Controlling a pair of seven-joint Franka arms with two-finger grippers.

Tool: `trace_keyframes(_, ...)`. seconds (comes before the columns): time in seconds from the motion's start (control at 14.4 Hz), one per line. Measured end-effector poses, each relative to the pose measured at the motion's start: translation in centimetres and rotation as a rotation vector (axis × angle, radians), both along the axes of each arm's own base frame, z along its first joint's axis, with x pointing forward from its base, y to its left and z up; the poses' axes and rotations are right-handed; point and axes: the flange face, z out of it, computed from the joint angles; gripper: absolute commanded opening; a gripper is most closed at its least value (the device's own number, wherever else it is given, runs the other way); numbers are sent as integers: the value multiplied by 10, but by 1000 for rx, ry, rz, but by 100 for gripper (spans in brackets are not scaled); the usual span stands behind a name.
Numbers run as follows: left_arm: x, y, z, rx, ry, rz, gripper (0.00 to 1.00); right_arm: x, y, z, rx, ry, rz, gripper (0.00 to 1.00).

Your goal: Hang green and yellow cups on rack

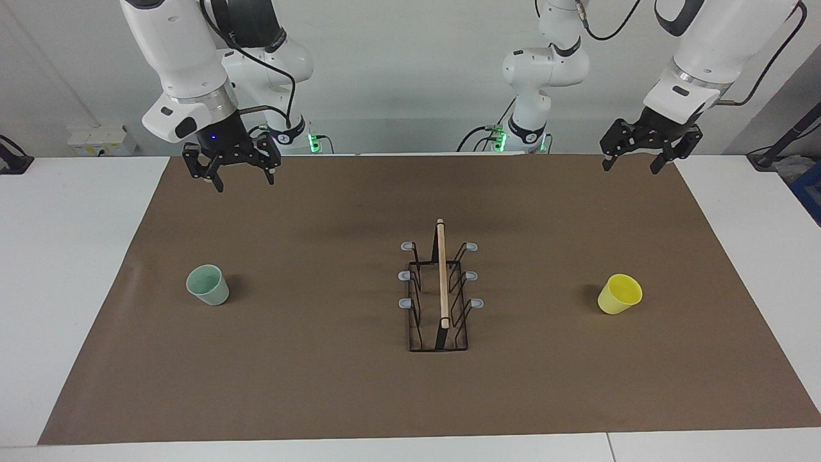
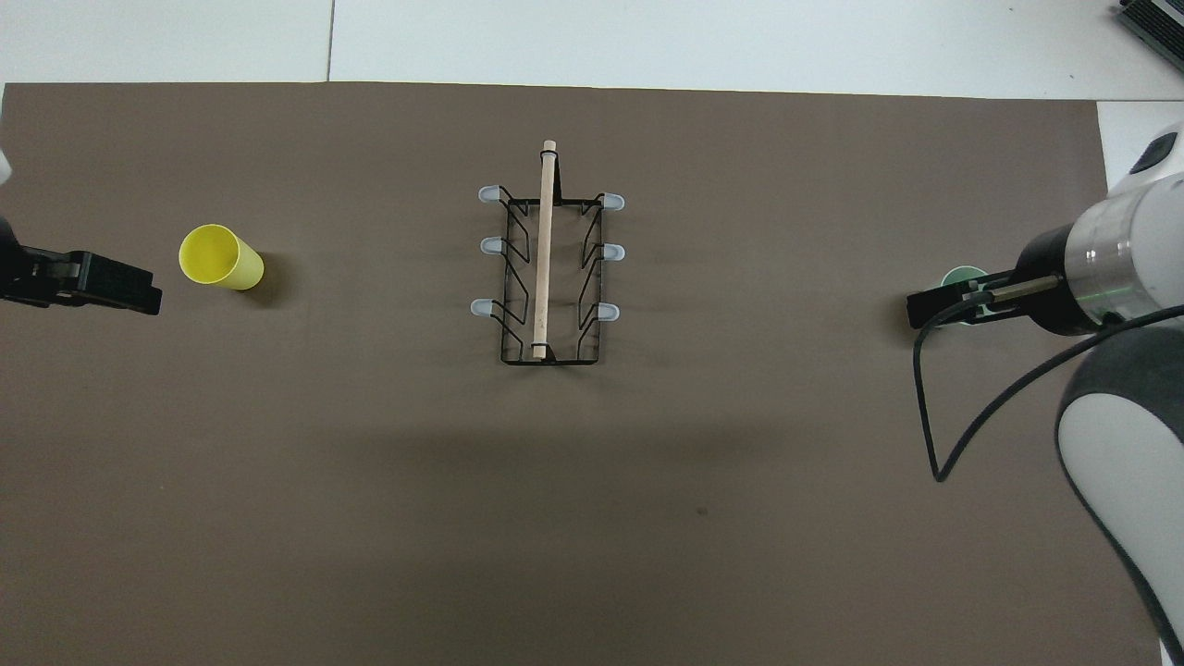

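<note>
Black wire rack, centre frame, carries nothing. Left pincer, upper right, spread: bright yellow plastic cup directly below. Right pincer spread above pale mint-green plastic cup.

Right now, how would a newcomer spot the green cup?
Start at the black wire rack mid-mat. Go toward the right arm's end of the table: the green cup stands alone, upright, mouth up. It is pale mint; the only other cup is bright yellow.

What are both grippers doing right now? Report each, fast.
Left gripper: open, empty, raised over the brown mat's edge at its own end.
Right gripper: open, empty, raised over the mat, clear of the green cup.
</note>
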Motion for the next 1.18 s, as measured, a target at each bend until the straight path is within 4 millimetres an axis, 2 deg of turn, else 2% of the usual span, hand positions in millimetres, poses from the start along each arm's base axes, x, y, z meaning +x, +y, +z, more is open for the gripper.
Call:
trace_keyframes(0.28,0,0,0,0,1,-1,100,0,-4,0,0,0,-7,100)
trace_keyframes(0.49,-1,-10,-3,1,6,-19,100,0,-4,0,0,1,-5,100)
trace_keyframes(0.83,1,-8,-3,0,-8,-13,100,1,1,0,0,-13,28,100)
trace_keyframes(1.04,2,-3,-6,-4,-3,3,100,1,1,-18,-3,15,28,100)
trace_keyframes(1.18,8,6,-14,-24,10,87,100,4,4,-40,-5,24,32,100)
